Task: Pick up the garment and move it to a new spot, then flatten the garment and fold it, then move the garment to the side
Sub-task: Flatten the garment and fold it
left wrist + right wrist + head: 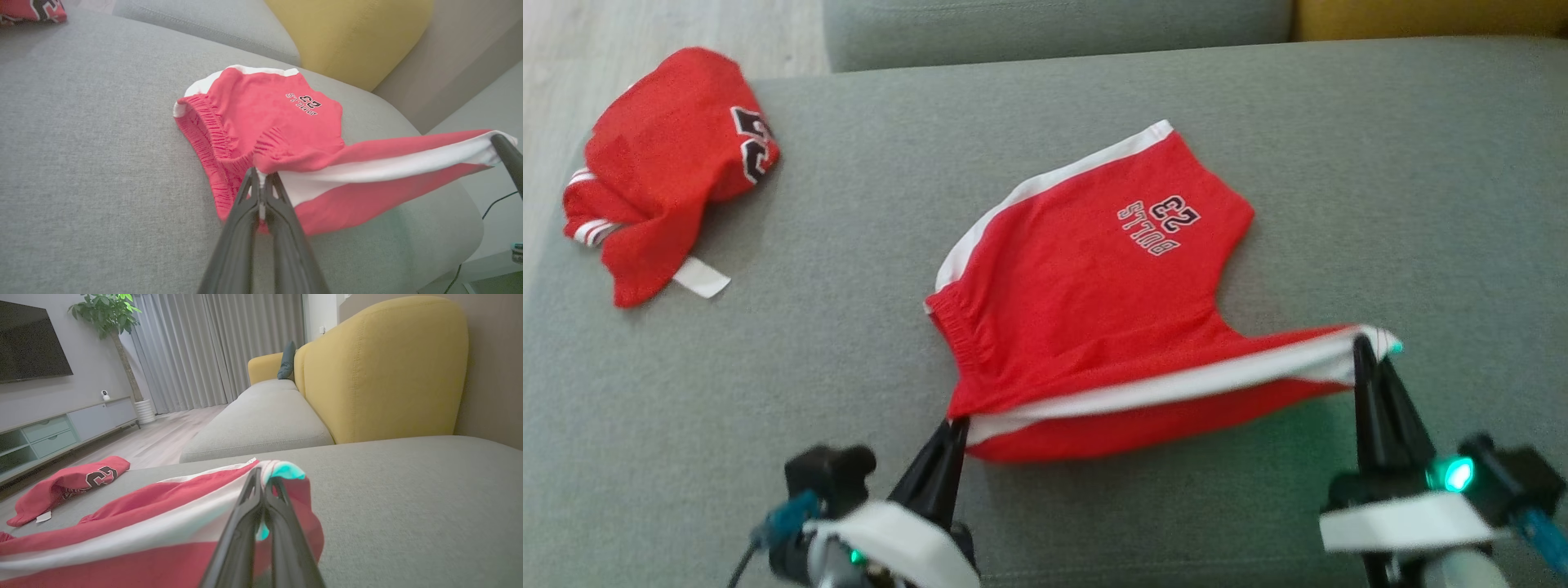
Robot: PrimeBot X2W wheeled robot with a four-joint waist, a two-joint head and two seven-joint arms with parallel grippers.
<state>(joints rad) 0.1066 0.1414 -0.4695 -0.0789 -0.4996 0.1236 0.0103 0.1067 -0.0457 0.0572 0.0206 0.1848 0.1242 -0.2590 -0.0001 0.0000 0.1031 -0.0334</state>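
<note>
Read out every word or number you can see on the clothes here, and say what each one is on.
"BULLS": on the red shorts, upside down in the head view.
"23": on the same shorts, next to that word.
"23", partly creased: on the second red garment, far left on the sofa.
The white tag on that garment: too blurred to read.
</note>
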